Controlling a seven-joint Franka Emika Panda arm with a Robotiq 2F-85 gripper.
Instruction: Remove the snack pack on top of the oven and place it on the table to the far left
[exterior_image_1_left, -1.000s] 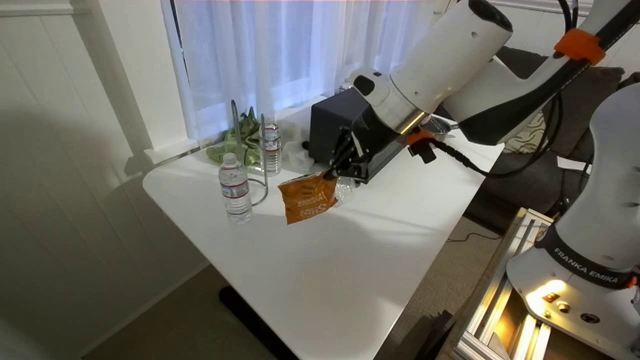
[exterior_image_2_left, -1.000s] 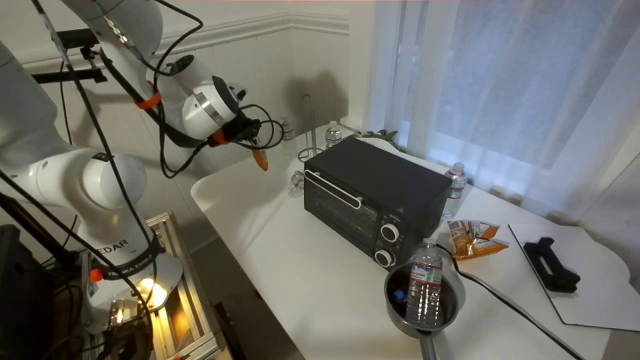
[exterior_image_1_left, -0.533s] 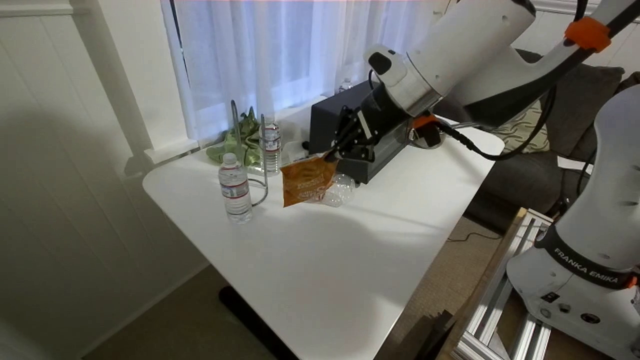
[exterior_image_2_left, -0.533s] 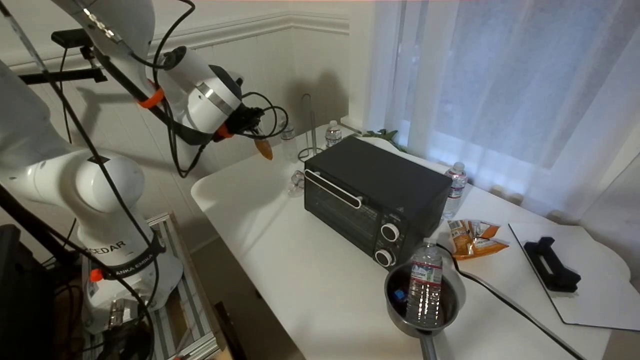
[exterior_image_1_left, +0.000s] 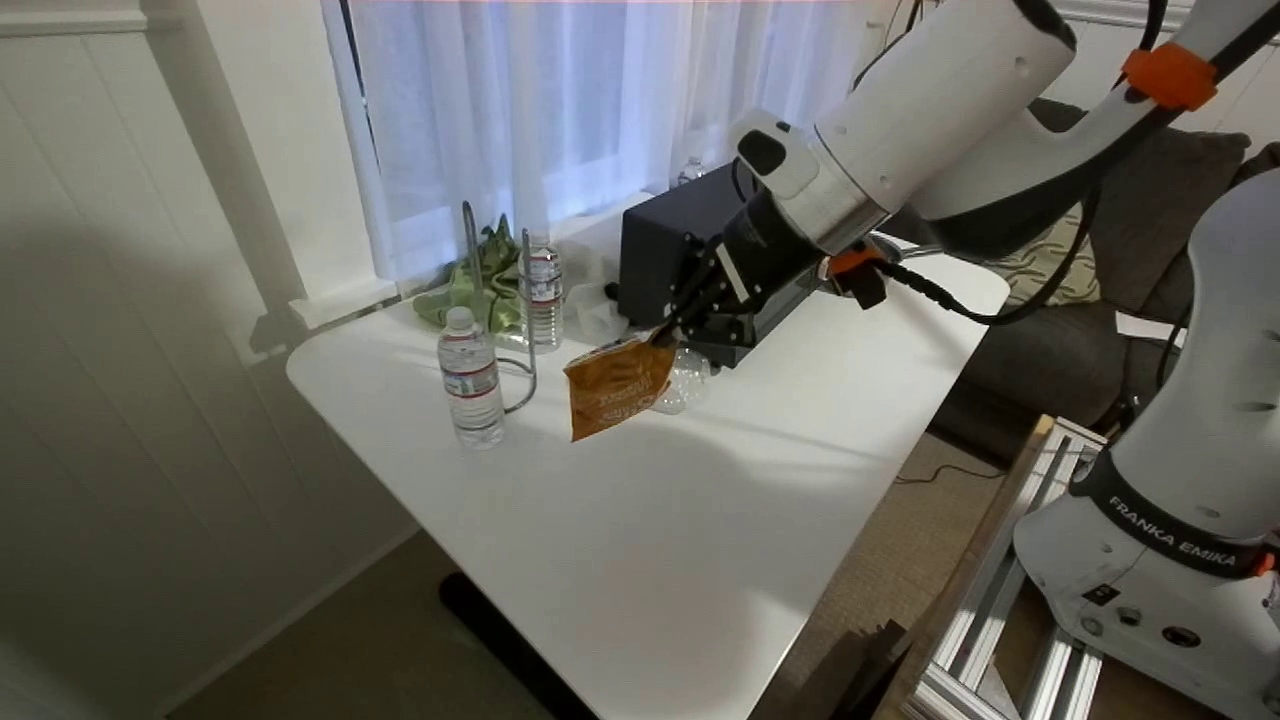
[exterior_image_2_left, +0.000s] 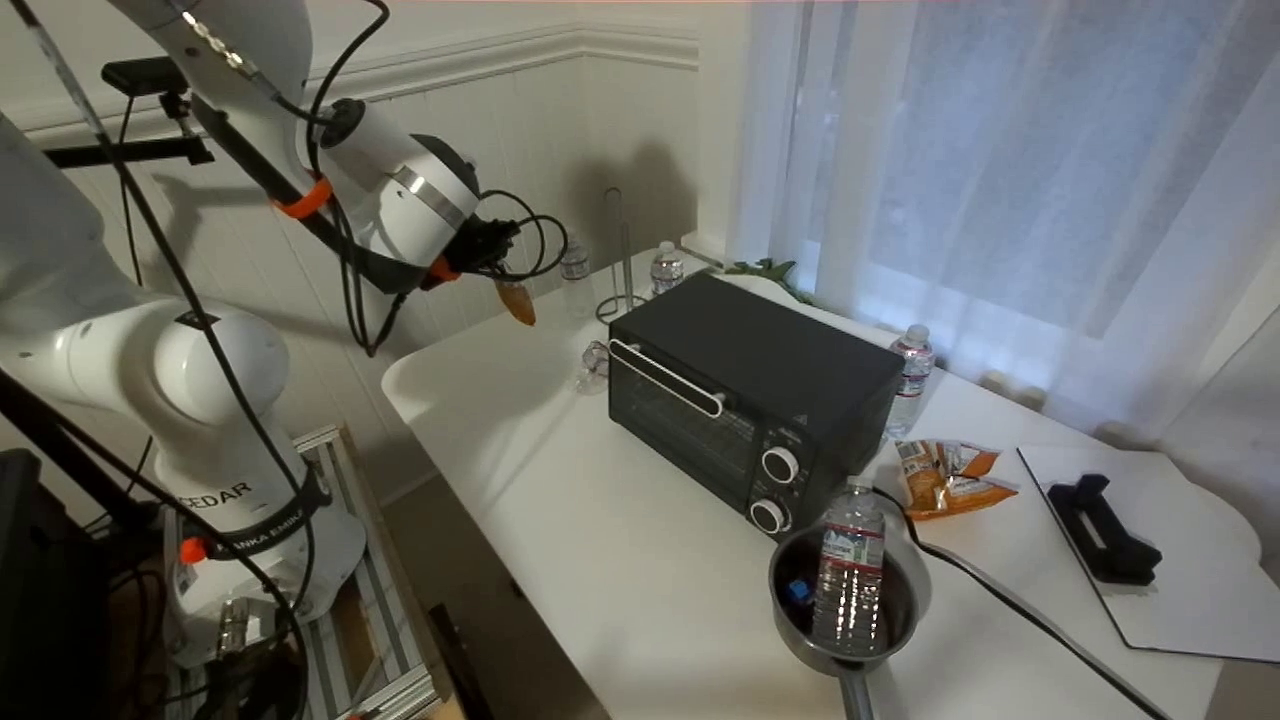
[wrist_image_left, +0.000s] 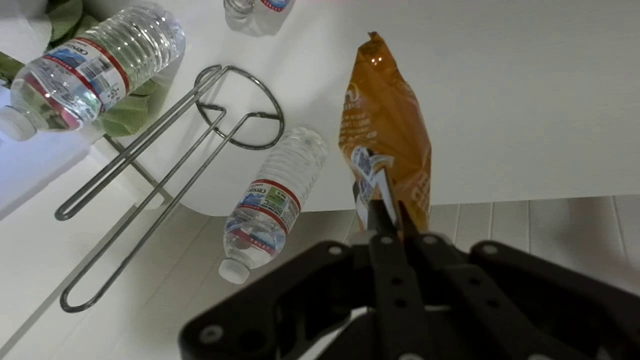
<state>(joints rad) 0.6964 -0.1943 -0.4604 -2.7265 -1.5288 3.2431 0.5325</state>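
Note:
The snack pack (exterior_image_1_left: 618, 392) is an orange-brown packet with pale print, and it also shows in the wrist view (wrist_image_left: 385, 120) and small in an exterior view (exterior_image_2_left: 516, 302). My gripper (exterior_image_1_left: 662, 338) is shut on one end of it, as the fingertips (wrist_image_left: 392, 216) show in the wrist view. The pack hangs tilted down above the white table (exterior_image_1_left: 650, 540), near its end with the bottles, apart from the surface. The black oven (exterior_image_2_left: 755, 345) stands on the table, its flat top bare; in an exterior view (exterior_image_1_left: 655, 265) the arm partly hides it.
A water bottle (exterior_image_1_left: 470, 385), a wire stand (exterior_image_1_left: 530, 375) and another bottle (exterior_image_1_left: 541, 295) stand by the pack. A clear plastic item (exterior_image_1_left: 688, 382) lies below the gripper. Another orange wrapper (exterior_image_2_left: 945, 485), a pot (exterior_image_2_left: 790, 635) holding a bottle and a white board (exterior_image_2_left: 1190, 600) lie past the oven.
The gripper with the pack first rose and drew back slightly towards the oven side, then sank a little again. The pack stays held throughout. Nothing on the table has moved.

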